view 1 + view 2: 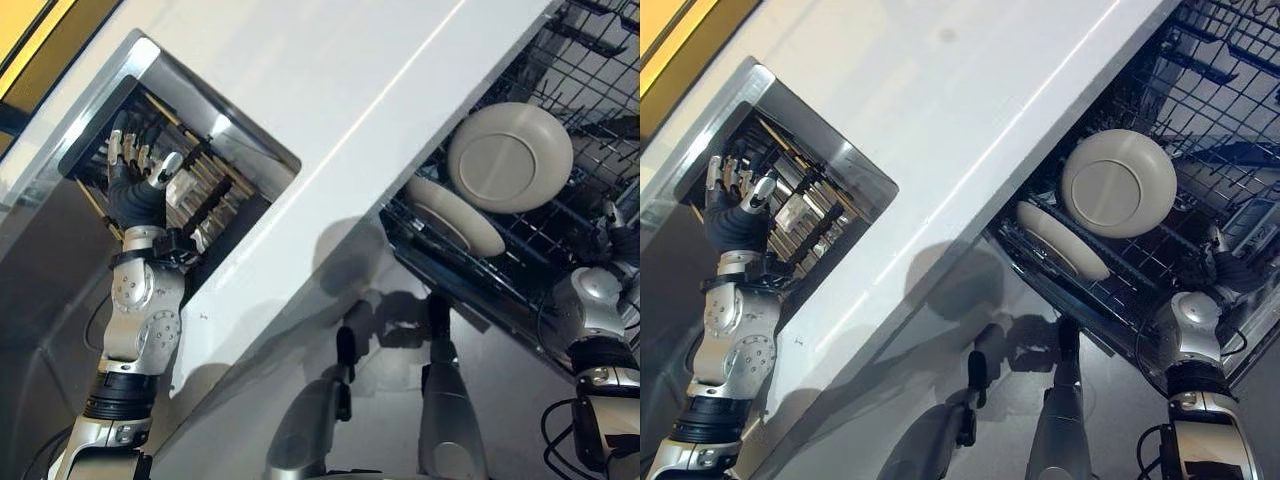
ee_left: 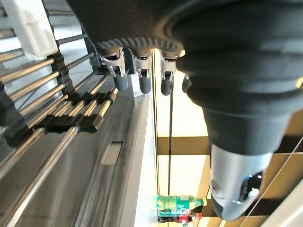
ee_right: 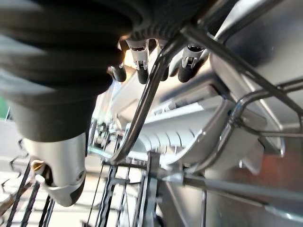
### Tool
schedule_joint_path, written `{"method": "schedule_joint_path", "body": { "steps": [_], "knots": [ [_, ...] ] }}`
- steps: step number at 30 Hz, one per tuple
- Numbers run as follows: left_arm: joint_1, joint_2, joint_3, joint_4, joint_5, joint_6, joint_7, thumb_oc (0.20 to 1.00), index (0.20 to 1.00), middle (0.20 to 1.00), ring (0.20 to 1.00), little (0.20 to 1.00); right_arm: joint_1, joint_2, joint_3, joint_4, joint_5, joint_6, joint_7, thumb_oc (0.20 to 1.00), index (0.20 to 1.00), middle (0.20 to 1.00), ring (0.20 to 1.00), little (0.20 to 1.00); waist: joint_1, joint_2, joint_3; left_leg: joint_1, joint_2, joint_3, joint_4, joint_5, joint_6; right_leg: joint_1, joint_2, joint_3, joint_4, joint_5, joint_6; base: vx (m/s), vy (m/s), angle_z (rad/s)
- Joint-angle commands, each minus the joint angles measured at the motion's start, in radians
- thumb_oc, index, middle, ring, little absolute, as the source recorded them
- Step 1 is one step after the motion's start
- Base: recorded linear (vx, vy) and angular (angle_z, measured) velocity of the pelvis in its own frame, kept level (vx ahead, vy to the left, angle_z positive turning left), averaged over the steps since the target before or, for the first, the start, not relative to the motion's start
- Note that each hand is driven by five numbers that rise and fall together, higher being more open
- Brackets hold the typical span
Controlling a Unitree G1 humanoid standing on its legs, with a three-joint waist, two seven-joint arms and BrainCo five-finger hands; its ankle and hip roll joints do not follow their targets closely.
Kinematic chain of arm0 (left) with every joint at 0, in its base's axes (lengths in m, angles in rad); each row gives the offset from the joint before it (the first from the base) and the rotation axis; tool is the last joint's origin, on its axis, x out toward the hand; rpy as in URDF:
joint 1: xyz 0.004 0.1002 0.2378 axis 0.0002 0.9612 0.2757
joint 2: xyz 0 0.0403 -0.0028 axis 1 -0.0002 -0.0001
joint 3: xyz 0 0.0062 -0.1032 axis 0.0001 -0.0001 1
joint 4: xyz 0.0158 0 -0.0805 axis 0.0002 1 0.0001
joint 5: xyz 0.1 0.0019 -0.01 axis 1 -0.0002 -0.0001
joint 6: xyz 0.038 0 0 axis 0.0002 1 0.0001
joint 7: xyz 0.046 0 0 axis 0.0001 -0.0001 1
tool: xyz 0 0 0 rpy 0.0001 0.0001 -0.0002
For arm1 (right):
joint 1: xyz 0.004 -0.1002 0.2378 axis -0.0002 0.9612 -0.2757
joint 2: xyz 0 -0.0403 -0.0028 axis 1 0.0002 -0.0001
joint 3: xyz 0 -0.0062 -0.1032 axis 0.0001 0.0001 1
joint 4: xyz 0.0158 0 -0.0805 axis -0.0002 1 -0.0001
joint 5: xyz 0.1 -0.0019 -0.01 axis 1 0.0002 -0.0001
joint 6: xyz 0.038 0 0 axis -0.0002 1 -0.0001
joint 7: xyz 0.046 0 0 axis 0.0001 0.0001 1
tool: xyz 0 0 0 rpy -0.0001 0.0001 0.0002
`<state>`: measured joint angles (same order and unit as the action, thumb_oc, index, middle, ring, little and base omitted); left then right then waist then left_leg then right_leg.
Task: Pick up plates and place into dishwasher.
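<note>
Two plates (image 1: 510,157) (image 1: 455,215) racked.
We see left hand (image 1: 135,165) open, empty, in the sink (image 1: 215,135); right hand (image 3: 142,56) open among rack wires (image 3: 147,101).

Bright, even light falls from above on the white tabletop (image 1: 330,150), which carries a thin glare streak along its length. My arms throw soft dark shadows on the grey floor (image 1: 500,330) beneath it. The dishwasher rack (image 1: 590,60) sits dimmer, though the pale plates (image 1: 510,157) catch the light. In my left wrist view my fingers (image 2: 144,82) are close and soft-focused against a strong yellow backlight. In my right wrist view the wire (image 3: 151,90) blurs near the lens.
</note>
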<state>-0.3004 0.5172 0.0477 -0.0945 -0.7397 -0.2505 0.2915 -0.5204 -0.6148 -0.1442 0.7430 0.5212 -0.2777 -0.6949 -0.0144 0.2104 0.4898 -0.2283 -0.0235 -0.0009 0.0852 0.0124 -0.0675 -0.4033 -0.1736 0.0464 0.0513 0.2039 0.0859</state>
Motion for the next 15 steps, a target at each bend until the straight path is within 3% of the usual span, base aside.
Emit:
{"method": "schedule_joint_path", "body": {
  "steps": [1, 9, 15],
  "knots": [
    [-0.003, -0.053, -0.012, -0.052, 0.043, -0.068, 0.0, 1.0, 1.0, 1.0, 1.0, 1.0, -0.044, 0.05, 0.114, -0.039, -0.01, 0.029, 0.121, 1.0, 1.0, 1.0, 1.0, 1.0, 0.014, 0.058, 0.03, -0.144, -0.046, -0.028, 0.112, 0.021, 0.035, -0.009, -0.037, 0.025, 0.131, -0.128, -0.002, 0.01, 0.027, -0.07],
    [-0.016, -0.069, -0.031, -0.058, 0.057, -0.061, 0.024, 1.0, 1.0, 1.0, 1.0, 1.0, -0.07, 0.093, 0.16, -0.091, 0.007, -0.006, 0.238, 1.0, 1.0, 1.0, 1.0, 1.0, 0.022, 0.063, 0.03, -0.148, -0.056, -0.029, 0.105, 0.028, 0.039, -0.022, -0.048, 0.02, 0.134, -0.123, 0.003, 0.01, 0.062, -0.01],
    [-0.015, -0.094, -0.048, -0.056, 0.064, -0.07, 0.034, 1.0, 1.0, 1.0, 1.0, 1.0, -0.104, 0.142, 0.21, -0.179, -0.079, 0.019, 0.244, 1.0, 1.0, 1.0, 1.0, 1.0, 0.029, 0.068, 0.03, -0.138, -0.07, -0.028, 0.103, 0.026, 0.044, -0.018, -0.063, 0.02, 0.135, -0.119, 0.009, 0.02, 0.118, -0.04]
  ]
}}
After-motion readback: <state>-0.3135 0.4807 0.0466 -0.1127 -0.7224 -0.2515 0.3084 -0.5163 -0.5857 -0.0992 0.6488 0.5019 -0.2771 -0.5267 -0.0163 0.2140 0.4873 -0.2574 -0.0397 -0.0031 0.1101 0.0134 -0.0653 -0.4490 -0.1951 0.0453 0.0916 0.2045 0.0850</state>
